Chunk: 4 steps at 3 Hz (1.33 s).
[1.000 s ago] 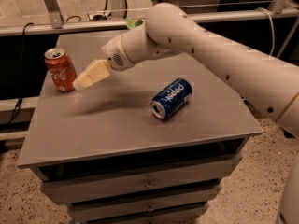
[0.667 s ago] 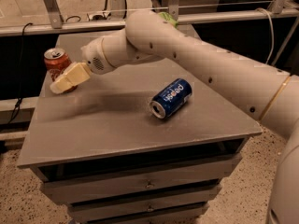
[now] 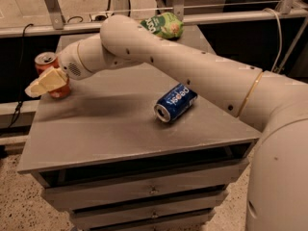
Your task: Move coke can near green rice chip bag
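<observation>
The coke can (image 3: 46, 60) stands upright at the far left edge of the grey table (image 3: 106, 129). It is red-orange with a silver top. My cream gripper (image 3: 47, 82) is at the can and covers its middle from the front, so only the can's top and base show. The green rice chip bag (image 3: 163, 25) lies at the back of the table, right of centre, partly hidden behind my arm. The can and the bag are far apart.
A blue Pepsi can (image 3: 175, 102) lies on its side near the table's middle right. My white arm (image 3: 192, 66) stretches across the table from the right. Drawers (image 3: 144, 191) sit under the tabletop. A metal rail (image 3: 240, 16) runs behind the table.
My gripper has moved left, from beside the coke can to over its front. The coke can has moved slightly left; the Pepsi can and bag have not moved.
</observation>
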Tool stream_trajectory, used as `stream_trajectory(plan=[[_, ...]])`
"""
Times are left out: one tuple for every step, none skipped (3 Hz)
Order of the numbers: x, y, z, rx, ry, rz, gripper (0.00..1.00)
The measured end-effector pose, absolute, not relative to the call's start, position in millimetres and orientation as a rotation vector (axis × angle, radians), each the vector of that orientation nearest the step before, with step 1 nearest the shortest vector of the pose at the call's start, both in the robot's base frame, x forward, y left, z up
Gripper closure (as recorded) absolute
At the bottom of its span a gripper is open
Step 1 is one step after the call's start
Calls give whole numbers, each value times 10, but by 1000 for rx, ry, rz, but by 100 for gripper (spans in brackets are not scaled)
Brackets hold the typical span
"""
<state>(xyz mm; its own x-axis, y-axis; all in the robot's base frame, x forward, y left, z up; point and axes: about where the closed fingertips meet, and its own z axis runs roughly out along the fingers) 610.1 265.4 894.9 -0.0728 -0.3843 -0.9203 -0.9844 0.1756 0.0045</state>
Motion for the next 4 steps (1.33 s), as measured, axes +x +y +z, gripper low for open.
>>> stream_trajectory(plan=[[6232, 2723, 8879, -1336, 1623, 874, 40], [6441, 2526, 8876, -1304, 1645, 837, 64], [6687, 1871, 9287, -1238, 1611, 739, 95], [6660, 1939, 9254, -1246, 1613, 749, 100]])
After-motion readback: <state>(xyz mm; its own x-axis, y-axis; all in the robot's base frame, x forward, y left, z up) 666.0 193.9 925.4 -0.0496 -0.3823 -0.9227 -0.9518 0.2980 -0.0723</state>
